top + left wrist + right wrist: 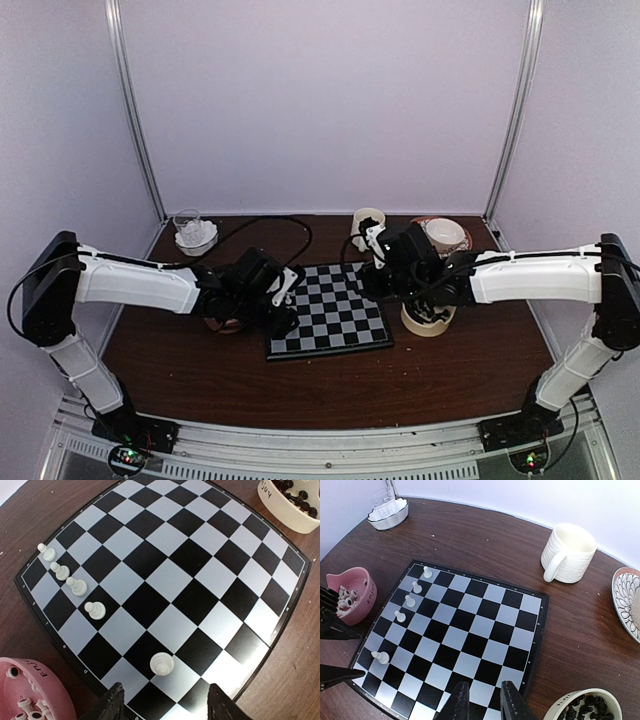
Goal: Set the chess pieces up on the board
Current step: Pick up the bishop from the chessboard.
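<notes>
Left end effector hangs over the near left corner of the flat square chessboard of black and pale grey checks, and we see its two dark fingers standing apart with nothing between them. Just beyond those fingers one small white plastic pawn stands upright, and neither finger touches it. We count four more white pawns farther along the same line, just inside the board's left edge, all upright and close together. The single pawn stands apart from them, nearer to us.

Our right end effector hovers over the right part of the board. Its fingers leave a narrow gap through which we see only board checks, so it grips nothing.

The board lies in the middle of the dark brown wooden worktop, between the two arms. A round pink bowl holding more white pieces sits just left of it, and a cream bowl of black chess pieces sits just right of it. Beyond the board stands a white ribbed mug, a patterned plate lies at the far right, and a white fluted dish sits at the far left.
</notes>
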`<action>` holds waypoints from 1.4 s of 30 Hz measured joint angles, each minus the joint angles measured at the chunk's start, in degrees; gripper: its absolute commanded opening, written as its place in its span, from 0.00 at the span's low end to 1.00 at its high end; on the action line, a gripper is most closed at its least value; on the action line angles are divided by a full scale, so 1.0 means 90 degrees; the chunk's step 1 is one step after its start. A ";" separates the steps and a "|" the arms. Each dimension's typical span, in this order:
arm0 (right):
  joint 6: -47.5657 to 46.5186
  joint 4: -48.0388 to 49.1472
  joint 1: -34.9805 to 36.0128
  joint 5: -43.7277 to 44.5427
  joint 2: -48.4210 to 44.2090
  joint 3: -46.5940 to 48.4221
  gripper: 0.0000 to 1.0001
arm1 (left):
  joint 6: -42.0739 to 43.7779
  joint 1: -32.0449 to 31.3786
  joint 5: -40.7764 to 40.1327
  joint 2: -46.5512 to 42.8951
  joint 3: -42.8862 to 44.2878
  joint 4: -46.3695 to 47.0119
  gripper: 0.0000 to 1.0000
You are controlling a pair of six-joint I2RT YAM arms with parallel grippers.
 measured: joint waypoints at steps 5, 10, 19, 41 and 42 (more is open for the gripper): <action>0.0046 0.0017 -0.0015 -0.0002 0.0000 -0.0002 0.24 | 0.0017 -0.0005 -0.0029 0.0299 0.0250 -0.0189 0.45; 0.0051 0.0041 -0.0036 -0.0002 0.0000 -0.0002 0.24 | 0.0032 -0.0005 -0.0039 0.0568 0.0420 -0.0238 0.34; 0.0053 0.0041 -0.0083 -0.0029 0.0000 -0.0002 0.24 | 0.0053 -0.0005 -0.0104 0.0636 0.0512 -0.0333 0.24; 0.0056 0.0039 -0.0114 -0.0148 0.0000 -0.0002 0.24 | 0.0121 -0.0005 -0.0165 0.0933 0.0704 -0.0340 0.02; 0.0056 0.0039 -0.0114 -0.0148 0.0000 -0.0002 0.24 | 0.0121 -0.0005 -0.0185 0.0918 0.0702 -0.0340 0.02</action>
